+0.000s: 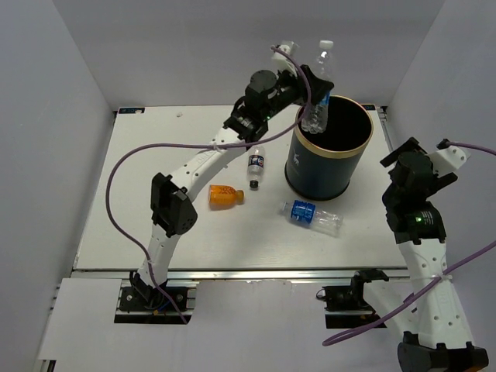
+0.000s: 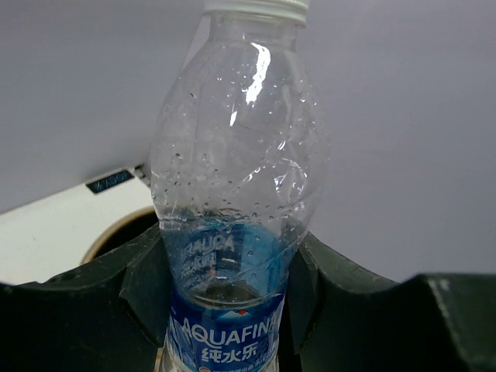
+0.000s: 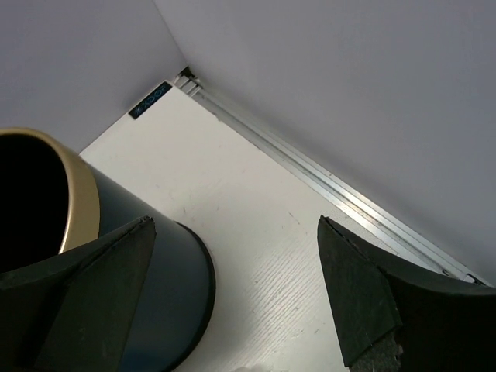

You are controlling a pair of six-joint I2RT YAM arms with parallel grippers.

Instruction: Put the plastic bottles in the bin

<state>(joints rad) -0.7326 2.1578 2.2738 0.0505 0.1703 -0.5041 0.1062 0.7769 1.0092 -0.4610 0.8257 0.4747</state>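
My left gripper [image 2: 229, 280] clamps the Aquafina bottle [image 2: 232, 155] over the navy bin [image 1: 322, 169], while my right gripper [image 3: 234, 232] gapes wide, holding nothing.

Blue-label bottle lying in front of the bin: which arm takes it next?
Right. The right tool is open and empty beside the bin, and the lying bottle is towards its half of the table. The left tool is shut on another bottle above the bin.
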